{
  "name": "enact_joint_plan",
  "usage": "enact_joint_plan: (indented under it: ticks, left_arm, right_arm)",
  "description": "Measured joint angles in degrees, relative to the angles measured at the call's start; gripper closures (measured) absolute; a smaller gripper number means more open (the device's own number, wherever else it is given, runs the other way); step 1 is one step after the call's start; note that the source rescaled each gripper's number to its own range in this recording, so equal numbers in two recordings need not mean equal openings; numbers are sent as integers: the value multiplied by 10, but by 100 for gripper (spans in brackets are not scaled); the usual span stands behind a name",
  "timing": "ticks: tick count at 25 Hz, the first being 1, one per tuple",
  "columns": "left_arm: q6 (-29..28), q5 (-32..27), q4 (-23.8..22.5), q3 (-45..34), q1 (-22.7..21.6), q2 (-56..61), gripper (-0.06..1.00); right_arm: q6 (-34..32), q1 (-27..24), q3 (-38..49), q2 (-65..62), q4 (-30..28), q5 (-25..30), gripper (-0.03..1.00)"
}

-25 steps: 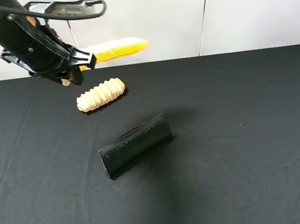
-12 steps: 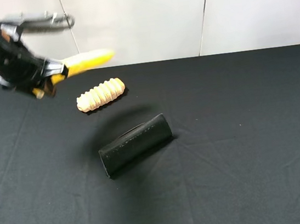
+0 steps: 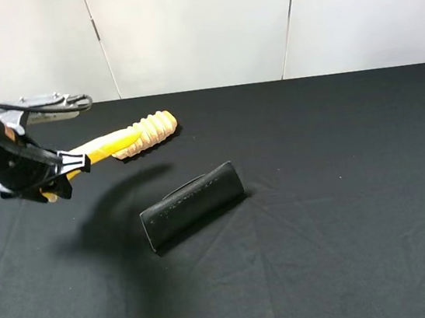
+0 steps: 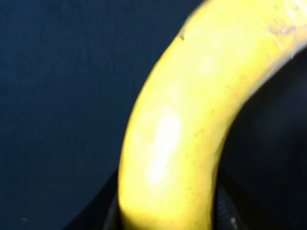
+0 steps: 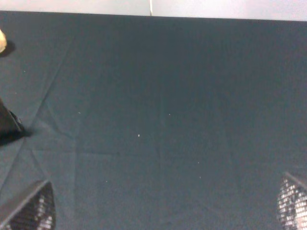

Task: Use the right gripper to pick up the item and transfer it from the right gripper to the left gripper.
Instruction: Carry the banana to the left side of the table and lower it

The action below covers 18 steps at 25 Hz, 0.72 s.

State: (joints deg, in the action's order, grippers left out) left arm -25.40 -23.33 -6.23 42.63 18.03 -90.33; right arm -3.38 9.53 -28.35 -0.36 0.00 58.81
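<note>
**Left arm after the hand-over, high and wrist views.** We see the left tool [image 3: 63, 169] clenched on the stem end of the banana [image 3: 105, 146], at the left side of the tabletop [image 3: 342, 189]. Compared with one second ago, this arm sits farther left and much lower. Then it held the banana high against the back wall; half a second ago it was partway down. Now the fruit hangs low over the cloth, and its shadow falls between the arm and the pouch [image 3: 192, 203].

In the high view the free tip of the banana overlaps the roller [image 3: 150, 128], but we cannot tell whether the two touch. The pouch and the roller lie where they lay in both earlier pictures. In the left wrist view the banana [image 4: 177, 129] fills the picture, with dark finger parts on either side of it at the lower edge.

The right tool [image 5: 160, 208] is released and empty, its fingertips wide apart over bare cloth, and the high view does not show it.

We judge the transfer itself complete, since only the left tool grips the banana. The descent reads as the left arm carrying the fruit away or down to rest. The main risk we note is the free tip brushing the roller.
</note>
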Motion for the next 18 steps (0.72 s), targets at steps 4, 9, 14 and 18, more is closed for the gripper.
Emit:
enact_joint_plan:
  ticks: [4, 9, 14, 18]
  left_arm:
    - [-47, 70, 0, -50, 0, 0, 94]
    - [-96, 140, 0, -106, 0, 0, 94]
    - [-106, 182, 0, -147, 0, 1, 94]
    - [-106, 186, 0, -158, 0, 1, 94]
  right_arm:
    - [0, 0, 0, 0, 0, 0, -3]
    - [0, 0, 0, 0, 0, 0, -3]
    - [0, 0, 0, 0, 0, 0, -3]
    - [0, 0, 0, 0, 0, 0, -3]
